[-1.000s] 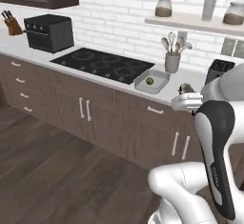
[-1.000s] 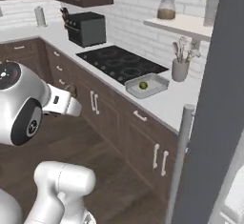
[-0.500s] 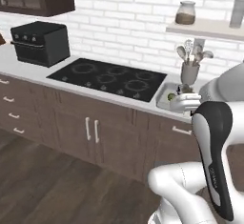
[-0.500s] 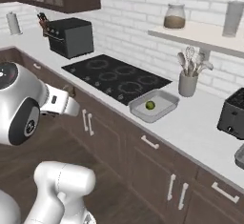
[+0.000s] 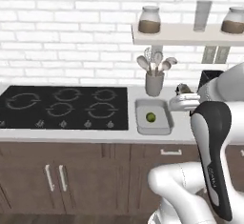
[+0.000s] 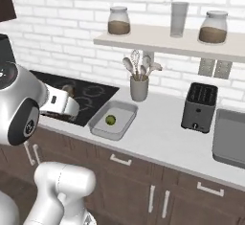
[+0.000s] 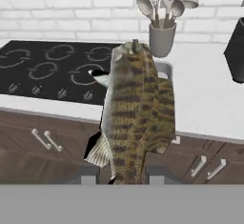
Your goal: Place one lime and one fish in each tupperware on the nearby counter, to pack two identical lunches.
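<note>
Lime (image 5: 150,117) already sits in the whitish tupperware (image 5: 162,128) on the desk (image 6: 162,138); end effector (image 7: 129,178) is clamped on the brown-olive fish (image 7: 136,113), not yet placed. Second tupperware (image 6: 234,140) looks unfilled.

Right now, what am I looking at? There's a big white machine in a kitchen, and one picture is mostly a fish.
The white machine is a robot arm on a base that drives, in a computer-rendered kitchen. Two cameras ride on the base behind the arm, to its left and right. The third sits on its hand, looking along the gripper, which is shut on a brown-olive fish. On the pale counter lies a whitish tupperware with one lime inside. Beside it are a black cooktop, a cup of utensils, a toaster and a darker grey tupperware.
</note>
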Motion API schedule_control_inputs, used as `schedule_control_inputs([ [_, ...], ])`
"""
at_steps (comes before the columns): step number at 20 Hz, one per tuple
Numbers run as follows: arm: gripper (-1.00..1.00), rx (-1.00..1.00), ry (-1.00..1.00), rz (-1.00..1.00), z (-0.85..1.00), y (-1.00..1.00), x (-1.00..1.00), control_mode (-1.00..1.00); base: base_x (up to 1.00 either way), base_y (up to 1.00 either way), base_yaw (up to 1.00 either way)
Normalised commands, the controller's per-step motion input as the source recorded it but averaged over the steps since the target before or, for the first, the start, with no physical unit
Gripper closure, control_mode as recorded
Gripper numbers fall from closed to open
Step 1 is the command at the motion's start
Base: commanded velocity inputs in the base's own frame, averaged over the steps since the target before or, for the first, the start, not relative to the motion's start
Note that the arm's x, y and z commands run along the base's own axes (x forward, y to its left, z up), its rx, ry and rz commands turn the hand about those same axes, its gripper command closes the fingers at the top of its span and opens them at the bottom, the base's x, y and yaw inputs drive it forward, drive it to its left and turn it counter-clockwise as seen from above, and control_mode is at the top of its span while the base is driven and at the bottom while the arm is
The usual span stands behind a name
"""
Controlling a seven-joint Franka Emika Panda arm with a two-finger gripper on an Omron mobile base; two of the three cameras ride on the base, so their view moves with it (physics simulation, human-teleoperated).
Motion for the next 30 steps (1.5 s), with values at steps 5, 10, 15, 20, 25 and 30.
schedule_control_inputs([
  [5, 1.00, 0.00, 0.00, 0.00, 0.00, 0.00, 0.00, 1.00, 0.64, 0.00, -0.57],
  [10, 1.00, 0.00, 0.00, 0.00, 0.00, 0.00, 0.00, 1.00, 0.48, 0.14, -0.31],
  [15, 1.00, -0.01, 0.16, -0.13, -0.59, 0.30, 0.50, -1.00, 0.09, 0.03, -0.04],
  [20, 1.00, -0.04, 0.27, -0.08, -1.00, 0.37, 0.63, -1.00, 0.00, 0.00, 0.00],
  [25, 1.00, -0.01, 0.29, 0.00, -1.00, 0.05, 0.59, -1.00, 0.00, 0.00, 0.00],
  [30, 1.00, 0.00, 0.11, 0.00, -0.75, 0.10, 0.89, -1.00, 0.00, 0.00, 0.00],
])
